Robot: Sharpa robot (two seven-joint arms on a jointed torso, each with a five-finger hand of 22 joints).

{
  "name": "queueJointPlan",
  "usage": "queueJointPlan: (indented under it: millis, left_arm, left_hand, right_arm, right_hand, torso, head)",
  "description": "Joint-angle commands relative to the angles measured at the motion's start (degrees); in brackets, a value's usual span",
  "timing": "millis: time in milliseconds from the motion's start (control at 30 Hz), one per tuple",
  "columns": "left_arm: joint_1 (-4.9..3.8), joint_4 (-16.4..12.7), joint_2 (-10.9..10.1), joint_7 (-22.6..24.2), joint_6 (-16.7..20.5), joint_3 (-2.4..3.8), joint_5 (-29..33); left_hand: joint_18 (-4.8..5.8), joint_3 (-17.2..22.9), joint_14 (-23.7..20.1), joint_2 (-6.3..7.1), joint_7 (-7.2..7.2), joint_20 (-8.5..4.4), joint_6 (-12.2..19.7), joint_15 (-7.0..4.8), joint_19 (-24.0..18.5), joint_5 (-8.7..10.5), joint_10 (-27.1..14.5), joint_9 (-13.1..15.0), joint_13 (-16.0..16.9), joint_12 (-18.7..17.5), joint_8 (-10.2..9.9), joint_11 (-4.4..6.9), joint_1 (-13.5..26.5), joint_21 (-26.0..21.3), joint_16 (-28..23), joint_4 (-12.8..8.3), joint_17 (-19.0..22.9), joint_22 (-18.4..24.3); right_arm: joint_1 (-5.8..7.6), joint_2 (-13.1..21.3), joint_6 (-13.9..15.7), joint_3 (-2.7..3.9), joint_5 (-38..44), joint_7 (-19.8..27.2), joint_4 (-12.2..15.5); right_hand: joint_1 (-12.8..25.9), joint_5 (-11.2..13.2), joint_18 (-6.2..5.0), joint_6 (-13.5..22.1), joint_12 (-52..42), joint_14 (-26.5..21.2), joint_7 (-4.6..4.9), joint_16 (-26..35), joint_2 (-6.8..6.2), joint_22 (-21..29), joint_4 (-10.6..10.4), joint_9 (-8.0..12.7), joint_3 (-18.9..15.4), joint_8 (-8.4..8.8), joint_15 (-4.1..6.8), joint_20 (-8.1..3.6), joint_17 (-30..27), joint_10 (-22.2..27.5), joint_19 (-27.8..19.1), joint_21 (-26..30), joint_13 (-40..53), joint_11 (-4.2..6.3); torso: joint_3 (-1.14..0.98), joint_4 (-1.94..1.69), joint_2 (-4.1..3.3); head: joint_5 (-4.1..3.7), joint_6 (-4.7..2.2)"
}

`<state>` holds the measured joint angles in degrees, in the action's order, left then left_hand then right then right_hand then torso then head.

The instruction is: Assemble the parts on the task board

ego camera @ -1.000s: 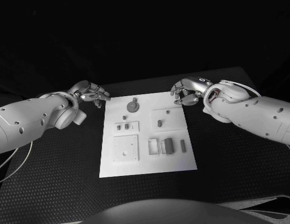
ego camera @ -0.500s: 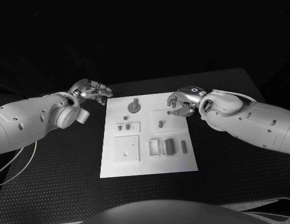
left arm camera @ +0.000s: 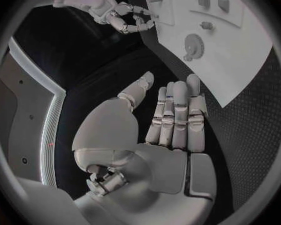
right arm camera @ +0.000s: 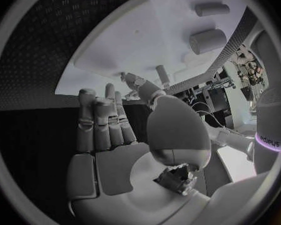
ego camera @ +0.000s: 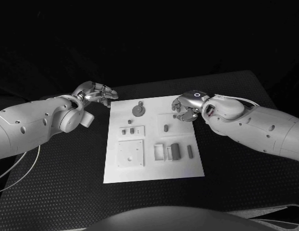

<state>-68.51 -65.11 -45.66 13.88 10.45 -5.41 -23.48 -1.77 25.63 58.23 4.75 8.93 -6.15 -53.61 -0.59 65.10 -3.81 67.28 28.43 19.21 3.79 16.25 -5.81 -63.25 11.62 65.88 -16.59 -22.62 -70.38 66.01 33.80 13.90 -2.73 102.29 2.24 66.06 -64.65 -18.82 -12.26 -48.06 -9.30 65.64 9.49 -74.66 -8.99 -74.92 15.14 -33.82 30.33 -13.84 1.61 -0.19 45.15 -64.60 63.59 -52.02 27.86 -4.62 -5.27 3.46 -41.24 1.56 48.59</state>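
Observation:
The white task board [ego camera: 156,168] lies in the middle of the black table. On it I see a round toothed part [ego camera: 138,110] at the far end, two small parts [ego camera: 127,130] on a little plate, an oval part [ego camera: 166,127], a square plate [ego camera: 130,153] and several upright blocks [ego camera: 175,150]. My left hand [ego camera: 94,94] hovers off the board's far left corner, fingers partly bent and holding nothing [left arm camera: 175,120]. My right hand [ego camera: 187,107] hangs over the board's far right corner, fingers curled and part open, nothing in it [right arm camera: 109,130]. The right wrist view shows two cylindrical parts [right arm camera: 207,40] on the board [right arm camera: 134,40].
Black ribbed matting [ego camera: 66,183] covers the table on both sides of the board. Cables [ego camera: 4,178] trail off the left arm by the table's left edge. In the left wrist view the toothed part [left arm camera: 193,46] and my right hand [left arm camera: 125,17] lie beyond the fingertips.
My right hand has come in leftward and lower, from beside the board's far right corner to over it. My left hand has shifted slightly toward the board's far left corner.

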Motion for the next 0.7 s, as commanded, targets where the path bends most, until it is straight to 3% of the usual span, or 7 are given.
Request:
queueJointPlan:
  millis: [33, 700]
  left_arm:
    - [-0.07, -0.3, 0.2, 0.9, -0.7, 0.04, 0.7]
    - [-0.07, -0.5, 0.3, 0.7, -0.6, 0.04, 0.9]
  left_hand:
    - [-0.89, -0.4, -0.4, -0.25, 0.12, 0.03, 0.8, 0.04, -0.5, 0.04, -0.1, 0.0, 0.1, 0.3, -0.3, 0.07, 0.0, -0.3, -0.4, -0.1, 0.1, 0.1]
    - [-0.86, -0.7, -0.5, -0.13, 0.5, 0.1, 1.7, 0.23, -0.3, 0.02, -0.9, -0.2, 0.2, 0.0, -0.7, -0.16, 0.0, -0.7, -0.5, -0.1, 0.0, 0.3]
  right_arm:
    - [-0.18, -0.5, -0.4, -0.01, 1.1, -0.1, -0.7]
    - [-0.94, -2.1, -1.4, -0.19, 0.7, 0.7, -2.1]
  right_hand:
    - [0.0, -0.3, -2.74, 0.7, 0.3, 0.1, 0.35, 0.0, -0.57, -1.0, -0.6, 0.1, 0.0, 0.36, -0.36, -0.34, -0.1, -0.1, 0.1, -0.1, -0.1, -0.5]
    - [0.1, -0.3, -2.74, -0.8, 0.9, 0.0, 0.46, -0.1, 0.67, -1.0, -1.0, 0.1, 0.0, -0.44, -0.28, -0.39, 0.0, -0.9, 0.0, 0.0, -0.8, -0.42]
  torso:
    - [0.02, 0.01, 0.0]
    - [0.0, -0.03, 0.0]
  head:
    - [0.15, 0.05]
    - [0.39, 0.45]
